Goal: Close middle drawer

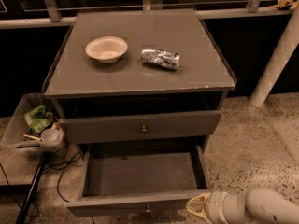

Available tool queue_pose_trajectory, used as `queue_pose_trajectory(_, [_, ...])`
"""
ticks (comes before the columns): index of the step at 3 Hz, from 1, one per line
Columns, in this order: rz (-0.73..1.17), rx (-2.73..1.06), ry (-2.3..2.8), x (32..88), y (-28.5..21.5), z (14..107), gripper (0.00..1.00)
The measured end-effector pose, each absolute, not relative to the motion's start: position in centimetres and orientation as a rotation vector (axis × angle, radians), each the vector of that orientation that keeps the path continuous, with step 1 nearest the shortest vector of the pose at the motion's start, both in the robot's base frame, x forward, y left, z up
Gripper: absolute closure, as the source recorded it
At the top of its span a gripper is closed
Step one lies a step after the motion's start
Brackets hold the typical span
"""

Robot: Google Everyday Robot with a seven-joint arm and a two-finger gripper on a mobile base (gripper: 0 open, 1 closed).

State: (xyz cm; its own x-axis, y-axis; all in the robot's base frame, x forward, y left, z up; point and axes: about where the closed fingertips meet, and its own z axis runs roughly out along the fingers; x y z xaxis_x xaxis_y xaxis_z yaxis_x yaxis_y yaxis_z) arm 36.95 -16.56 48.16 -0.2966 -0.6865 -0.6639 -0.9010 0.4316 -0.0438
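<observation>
While the middle drawer (140, 174) is pulled far out under the less open upper drawer (140, 125), the gripper (198, 205) is seen low, just beside the right end of its front. The gripper is closed.

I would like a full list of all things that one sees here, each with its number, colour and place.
cabinet: one, grey, centre
bowl: one, cream, left on the cabinet top
crushed can: one, silver, on the cabinet top, right of the bowl
upper drawer: one, grey, round knob, just under the top
middle drawer: one, grey, pulled far out, nothing inside
plastic bin: one, clear, left of the cabinet, holding scraps and a cup
cables: a few, black, floor at left
pole: one, white, leaning at right
arm: one, white, bottom right corner
pincer: one, yellowish, beside the right end of the middle drawer's front
</observation>
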Motion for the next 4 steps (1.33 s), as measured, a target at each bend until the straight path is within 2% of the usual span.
queue_pose_trajectory(4, [0.514, -1.353, 2.128, 38.8, -15.1, 42.1, 1.00])
